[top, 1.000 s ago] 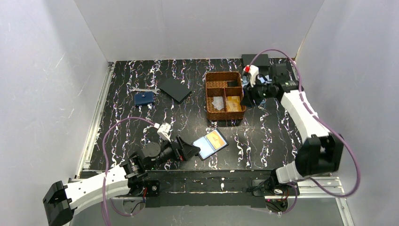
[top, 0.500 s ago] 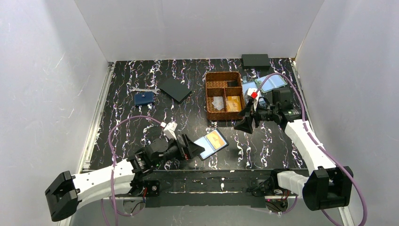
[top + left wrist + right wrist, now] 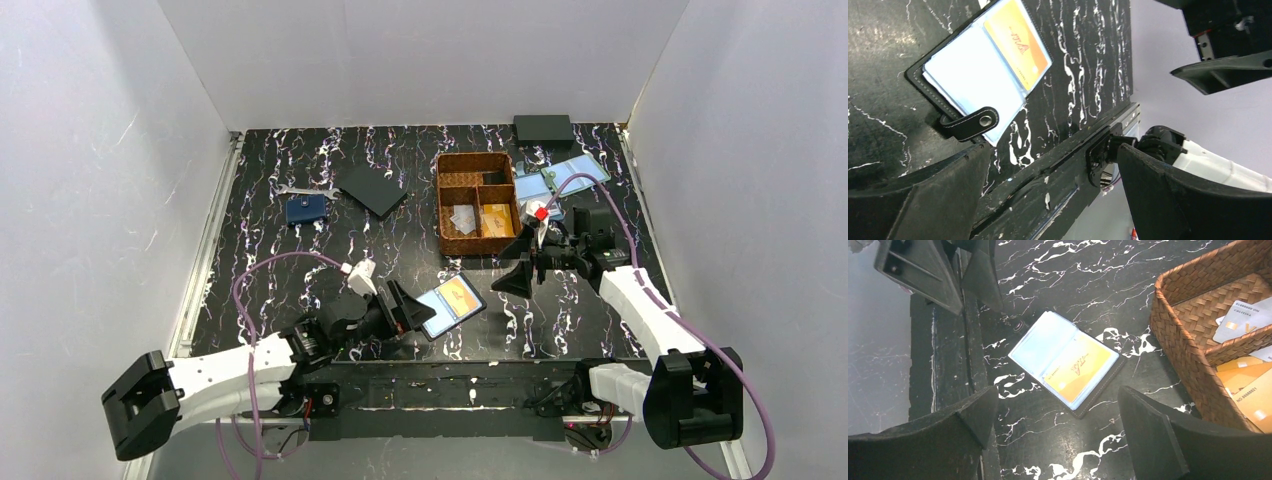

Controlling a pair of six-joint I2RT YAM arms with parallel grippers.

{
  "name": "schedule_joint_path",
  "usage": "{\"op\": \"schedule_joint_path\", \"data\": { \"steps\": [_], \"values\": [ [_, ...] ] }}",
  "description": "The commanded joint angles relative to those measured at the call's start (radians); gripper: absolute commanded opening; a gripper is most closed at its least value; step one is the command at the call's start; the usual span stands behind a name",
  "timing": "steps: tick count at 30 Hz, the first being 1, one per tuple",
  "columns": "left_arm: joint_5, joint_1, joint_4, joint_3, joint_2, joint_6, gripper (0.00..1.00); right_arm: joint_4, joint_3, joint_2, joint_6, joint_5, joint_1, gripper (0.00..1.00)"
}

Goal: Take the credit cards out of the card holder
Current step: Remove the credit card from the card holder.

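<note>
The card holder (image 3: 447,305) lies open on the table near the front edge, pale blue inside with a black rim and a snap tab. An orange-gold credit card (image 3: 458,295) sits in its right sleeve. It also shows in the left wrist view (image 3: 973,70) with the card (image 3: 1018,45), and in the right wrist view (image 3: 1058,360) with the card (image 3: 1080,367). My left gripper (image 3: 405,312) is open and empty just left of the holder, its jaws wide (image 3: 1053,165). My right gripper (image 3: 518,265) is open and empty, above the table right of the holder (image 3: 1058,405).
A woven brown basket (image 3: 441,205) holds loose cards (image 3: 1243,320) behind the holder. A navy wallet (image 3: 306,209), a black square (image 3: 371,189) and a silver tool (image 3: 300,190) lie at the back left. Pale blue holders (image 3: 560,178) and a black box (image 3: 543,128) lie at the back right.
My right gripper has moved from the basket's right side forward and down toward the card holder. My left gripper has edged right, closer to the holder.
</note>
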State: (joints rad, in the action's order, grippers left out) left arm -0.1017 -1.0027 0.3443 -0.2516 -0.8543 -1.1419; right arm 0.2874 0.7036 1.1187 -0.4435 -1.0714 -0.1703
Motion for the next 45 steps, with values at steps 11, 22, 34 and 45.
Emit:
{"op": "schedule_joint_path", "data": {
  "steps": [11,22,34,45],
  "values": [
    [0.116,0.003,0.010,-0.181,-0.246,0.139,0.98,0.172,0.040,0.071,-0.247,0.091,-0.003,0.98],
    [0.153,0.004,0.183,-0.199,-0.378,0.132,0.98,0.225,0.057,0.117,-0.317,0.161,-0.041,0.98],
    [0.181,0.003,0.209,-0.219,-0.455,0.087,0.98,0.227,0.060,0.126,-0.317,0.174,-0.061,0.97],
    [0.205,0.004,0.213,-0.270,-0.568,0.034,0.91,0.205,0.059,0.147,-0.293,0.210,-0.104,0.91]
  ]
}}
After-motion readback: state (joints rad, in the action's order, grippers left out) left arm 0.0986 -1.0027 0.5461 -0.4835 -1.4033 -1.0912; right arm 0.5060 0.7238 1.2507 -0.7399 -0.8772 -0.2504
